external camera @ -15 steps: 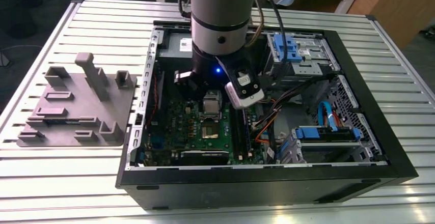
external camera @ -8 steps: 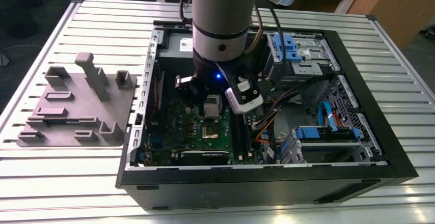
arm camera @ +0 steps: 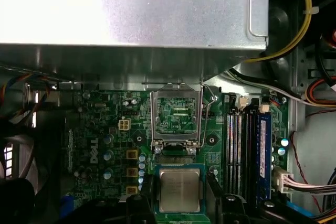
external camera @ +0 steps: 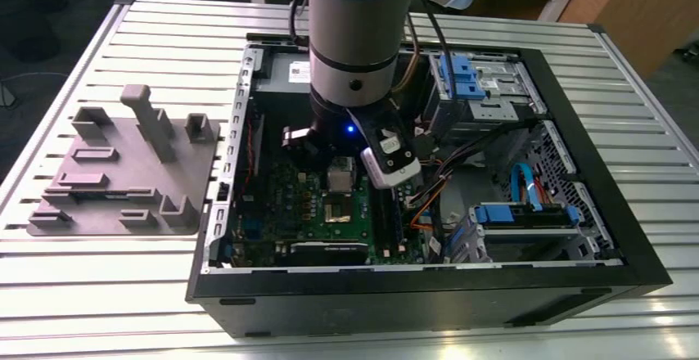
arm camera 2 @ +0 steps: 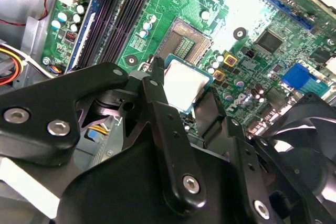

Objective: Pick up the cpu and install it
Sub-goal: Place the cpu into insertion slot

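While black two-finger claw (arm camera: pixel 180 184) hung over green motherboard (arm camera: pixel 100 129), fingers (arm camera: pixel 145 190) gripped small silvery-grey square cpu (arm camera: pixel 180 192) by opposite edges, flat, likely to match open metal-framed socket (arm camera: pixel 176 116) just ahead of claw.

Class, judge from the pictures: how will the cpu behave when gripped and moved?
Probably stiff: the cpu sits flat in the pincer. Likely light, being small and thin. Its smooth metal top could slip.

Matt black claw (arm camera 2: pixel 185 92) holds silvery metal-topped cpu (arm camera: pixel 180 190).
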